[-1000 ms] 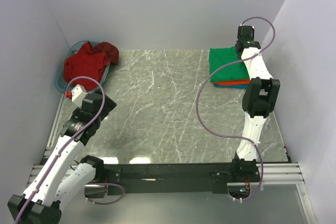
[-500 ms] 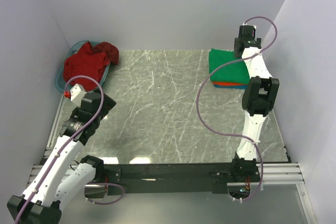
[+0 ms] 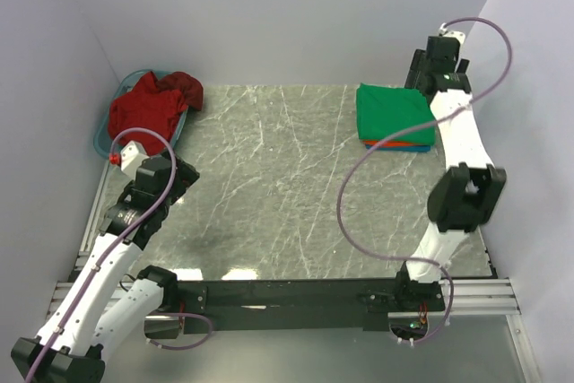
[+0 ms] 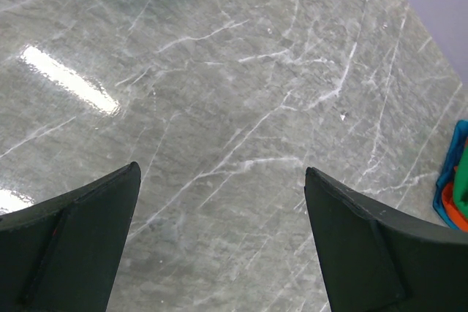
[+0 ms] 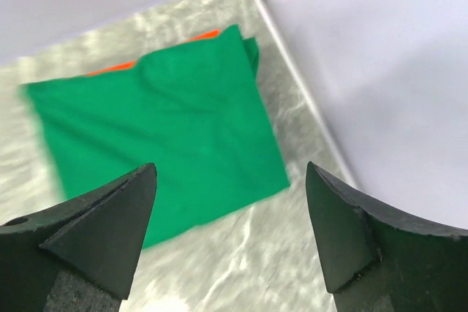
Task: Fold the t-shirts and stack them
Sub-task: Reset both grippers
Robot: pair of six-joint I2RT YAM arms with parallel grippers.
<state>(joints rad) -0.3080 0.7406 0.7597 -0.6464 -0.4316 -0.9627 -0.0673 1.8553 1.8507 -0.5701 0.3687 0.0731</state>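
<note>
A folded green t-shirt [image 3: 395, 114] tops a stack at the back right, with orange and blue shirts [image 3: 399, 144] showing under its near edge. In the right wrist view the green t-shirt [image 5: 153, 137] lies flat, an orange edge [image 5: 197, 36] peeking out behind it. My right gripper [image 3: 420, 67] hovers open just behind the stack near the back wall, and nothing is between its fingers [image 5: 230, 173]. Crumpled red t-shirts [image 3: 152, 107] fill the basket at the back left. My left gripper [image 3: 184, 177] hangs open and empty over bare marble [image 4: 221, 173].
The teal basket [image 3: 100, 136] stands in the back left corner against the wall. White walls close in the marble table [image 3: 269, 177] on three sides. In the left wrist view the stack's edge [image 4: 457, 188] shows at the far right.
My right gripper has opened, letting go of the green shirt, and has risen back toward the rear right corner. The left arm has barely shifted.
</note>
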